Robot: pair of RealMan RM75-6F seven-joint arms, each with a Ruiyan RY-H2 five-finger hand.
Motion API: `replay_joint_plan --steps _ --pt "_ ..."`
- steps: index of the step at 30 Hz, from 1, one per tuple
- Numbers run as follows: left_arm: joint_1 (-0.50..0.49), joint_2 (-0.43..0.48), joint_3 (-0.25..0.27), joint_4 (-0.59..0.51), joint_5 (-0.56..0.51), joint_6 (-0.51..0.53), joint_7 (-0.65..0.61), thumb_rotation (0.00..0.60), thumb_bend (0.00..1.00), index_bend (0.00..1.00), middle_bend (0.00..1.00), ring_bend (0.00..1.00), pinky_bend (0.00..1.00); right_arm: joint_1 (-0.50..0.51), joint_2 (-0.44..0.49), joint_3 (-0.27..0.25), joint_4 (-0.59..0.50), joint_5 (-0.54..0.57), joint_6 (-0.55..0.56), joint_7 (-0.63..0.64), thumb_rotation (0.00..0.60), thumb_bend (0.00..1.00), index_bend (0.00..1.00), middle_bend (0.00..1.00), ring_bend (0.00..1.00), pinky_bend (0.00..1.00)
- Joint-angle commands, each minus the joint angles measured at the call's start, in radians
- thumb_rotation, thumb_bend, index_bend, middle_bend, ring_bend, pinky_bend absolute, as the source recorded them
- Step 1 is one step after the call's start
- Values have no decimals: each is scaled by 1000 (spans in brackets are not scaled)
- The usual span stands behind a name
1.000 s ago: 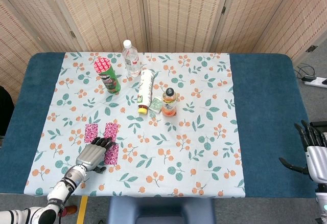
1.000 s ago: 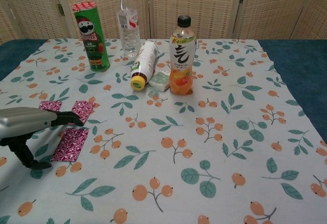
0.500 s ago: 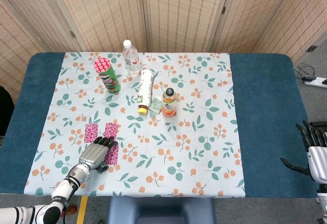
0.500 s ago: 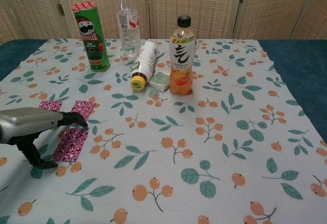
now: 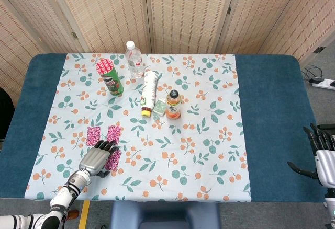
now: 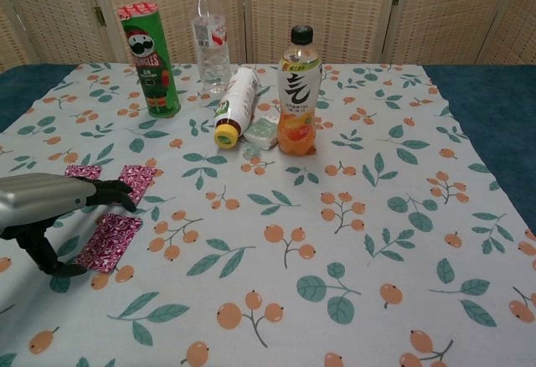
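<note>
The floral cloth point(image 5: 199, 135) over my blue table point(image 5: 272, 109) is bare toward its 3 o'clock edge, so I have wide room there. Standing goods crowd only 12 o'clock: the green crisp tube point(image 6: 149, 59), the clear water bottle point(image 6: 210, 36), the fallen white bottle with a yellow cap point(image 6: 234, 103) and the upright orange juice bottle point(image 6: 298, 95).

My left hand point(image 5: 97, 157) hovers at 7 o'clock, close to the near table edge, fingers stretched forward and apart, clamped on nothing. Its dark fingertips point(image 6: 113, 193) lie over 2 of 3 pink patterned sachets point(image 6: 110, 239); I cannot tell whether they touch. I judge the pick-up barely begun: none is lifted.

My right hand point(image 5: 320, 156) hangs off the table at 4 o'clock, fingers spread, empty.
</note>
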Motion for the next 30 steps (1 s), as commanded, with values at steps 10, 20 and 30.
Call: replay_joint_plan --steps 10,20,30 --pt "-5 -23 10 15 -48 19 58 600 321 152 0 0 0 -3 3 -1 -6 0 3 -2 487 195 0 0 0 0" --pt "-8 -31 7 24 -48 21 50 600 321 160 0 0 0 -3 3 -1 -6 1 2 -1 491 195 0 0 0 0" --pt "-18 -43 8 34 -72 20 70 600 321 211 0 0 0 -6 2 -2 -2 0 4 5 491 195 0 0 0 0"
